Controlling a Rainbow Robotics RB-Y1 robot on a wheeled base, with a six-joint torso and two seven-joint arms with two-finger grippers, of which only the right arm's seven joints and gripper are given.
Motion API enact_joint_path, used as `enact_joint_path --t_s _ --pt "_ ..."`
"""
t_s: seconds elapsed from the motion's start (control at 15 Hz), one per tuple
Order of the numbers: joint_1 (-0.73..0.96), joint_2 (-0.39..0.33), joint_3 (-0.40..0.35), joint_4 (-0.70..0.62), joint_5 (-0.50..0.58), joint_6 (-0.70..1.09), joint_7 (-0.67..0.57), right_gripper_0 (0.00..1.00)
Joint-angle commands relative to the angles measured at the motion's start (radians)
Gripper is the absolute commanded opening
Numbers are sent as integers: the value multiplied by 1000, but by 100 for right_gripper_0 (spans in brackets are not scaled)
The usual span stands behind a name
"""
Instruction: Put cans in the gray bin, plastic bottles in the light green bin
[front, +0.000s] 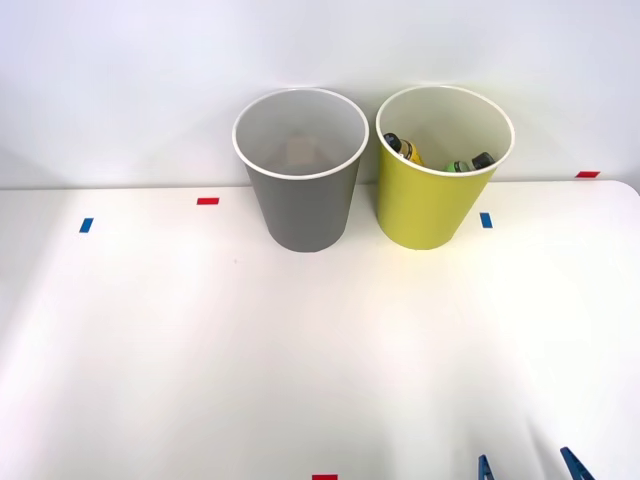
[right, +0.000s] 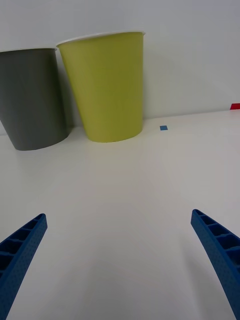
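Right gripper, blue ribbed fingers spread wide and holding nothing, sits at lower right; dark-capped plastic bottles lie sorted inside the yellow-green bin, upper right; tapered gray bin stands beside it.

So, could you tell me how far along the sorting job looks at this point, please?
Two plastic bottles lie in the light green bin. The gray bin holds something pale I cannot identify. The right gripper is open and holds nothing. Nothing waits on the table.
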Motion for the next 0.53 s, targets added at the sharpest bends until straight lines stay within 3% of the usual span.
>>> enact_joint_path --t_s 0.07,0.53 --pt "0 0 0 0 0 0 0 100" --pt "0 0 0 0 0 0 0 100"
